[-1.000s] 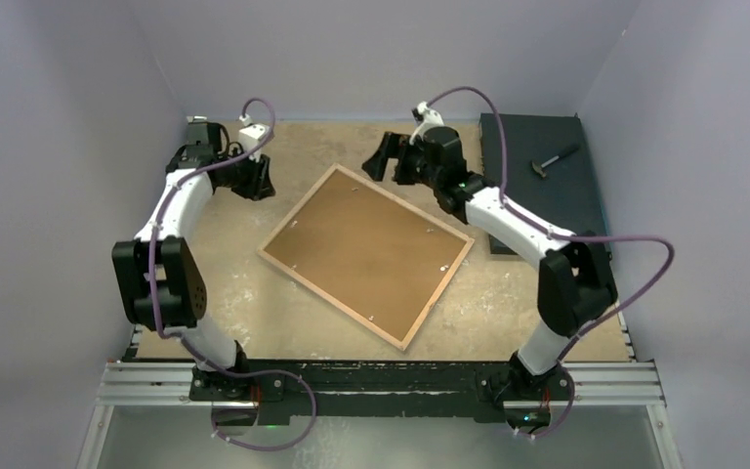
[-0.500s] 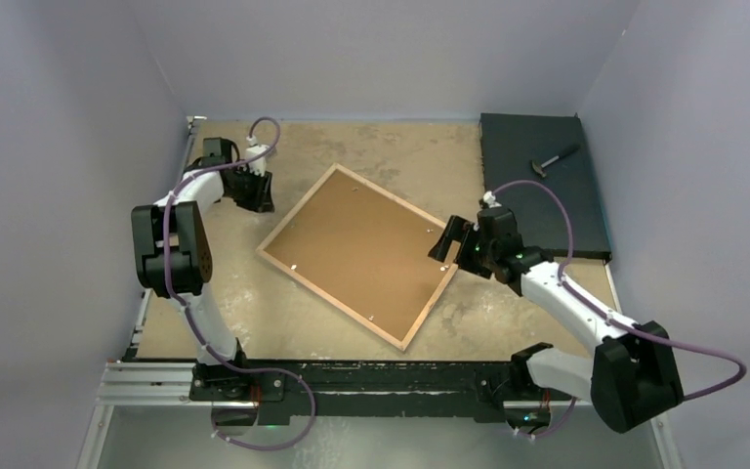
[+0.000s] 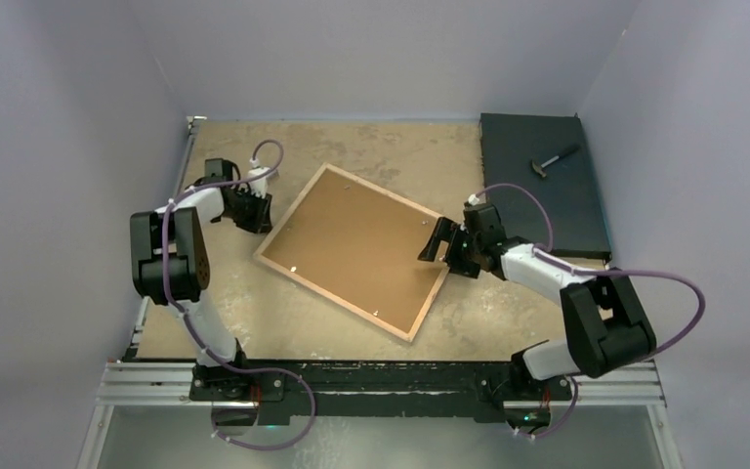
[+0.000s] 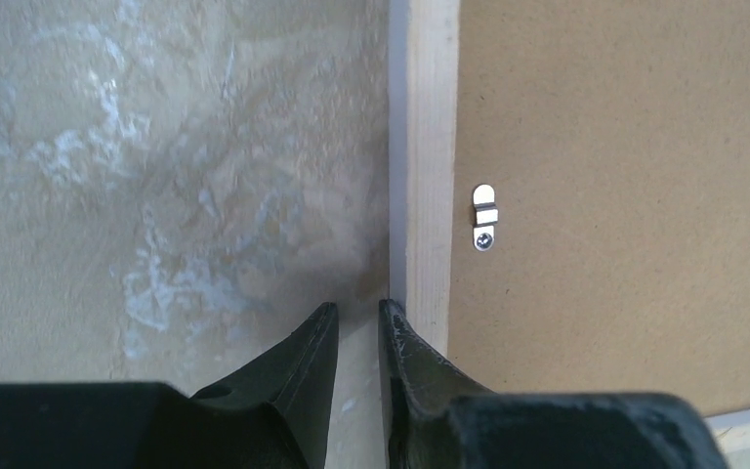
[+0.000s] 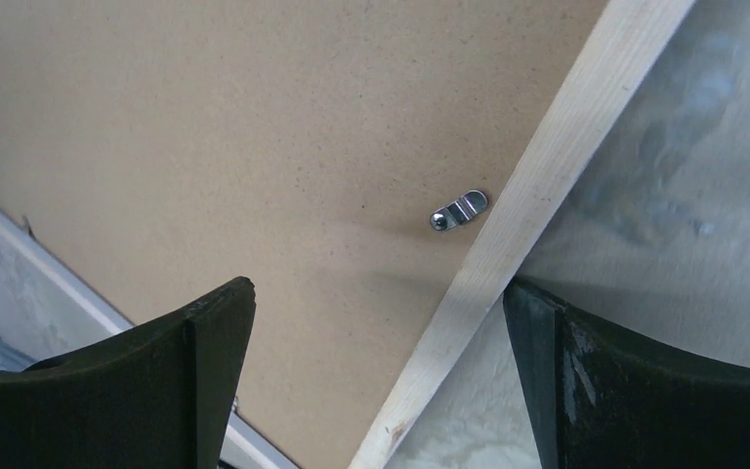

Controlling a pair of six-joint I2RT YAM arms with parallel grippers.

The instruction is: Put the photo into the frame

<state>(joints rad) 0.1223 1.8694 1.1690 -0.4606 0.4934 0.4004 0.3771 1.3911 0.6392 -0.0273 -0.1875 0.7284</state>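
Two grippers, one frame: your left gripper sits low, barely parted beside the rim; right gripper straddles it, spread wide.

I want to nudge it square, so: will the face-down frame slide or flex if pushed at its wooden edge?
Probably slides as one stiff piece: the frame lies flat on the table, wooden rim all round. Likely light, being thin rim and backing board. It may pivot rather than travel straight if pushed off-centre.
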